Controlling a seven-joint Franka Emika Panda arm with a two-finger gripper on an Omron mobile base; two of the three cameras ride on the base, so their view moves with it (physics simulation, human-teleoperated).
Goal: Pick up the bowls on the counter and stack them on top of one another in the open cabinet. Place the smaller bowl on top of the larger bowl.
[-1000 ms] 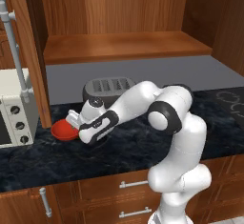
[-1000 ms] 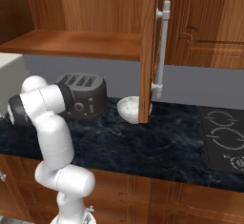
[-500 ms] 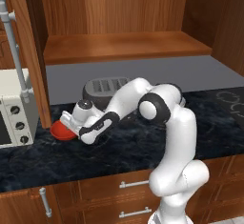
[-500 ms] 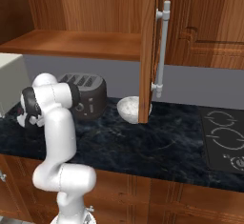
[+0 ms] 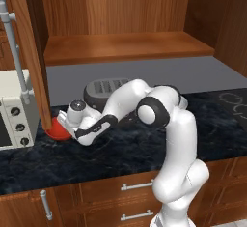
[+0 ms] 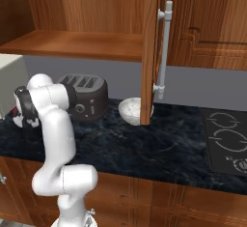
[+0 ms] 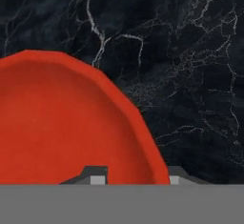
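Observation:
The smaller bowl (image 5: 56, 131), shallow and glossy red, sits at the left of the dark counter (image 5: 125, 148), beside the foot of the cabinet door. My gripper (image 5: 66, 130) reaches down onto its near rim. In the hand view the red bowl (image 7: 62, 123) covers the lower left, and my gripper (image 7: 135, 176) straddles its rim with one tip inside and one outside, jaws drawn in. Whether they press the rim is unclear. The larger bowl (image 6: 131, 110), speckled white-grey, rests on the counter partly behind the door edge. The open cabinet (image 5: 125, 47) has a bare wooden shelf.
A dark toaster (image 5: 103, 88) stands just behind my arm. A white oven (image 5: 14, 110) is at the far left. The open cabinet door (image 6: 152, 52) with its silver handle hangs over the counter. A cooktop (image 6: 226, 139) lies at the right.
The arm has stretched further left and down to the red bowl. The jaws have drawn in around its rim.

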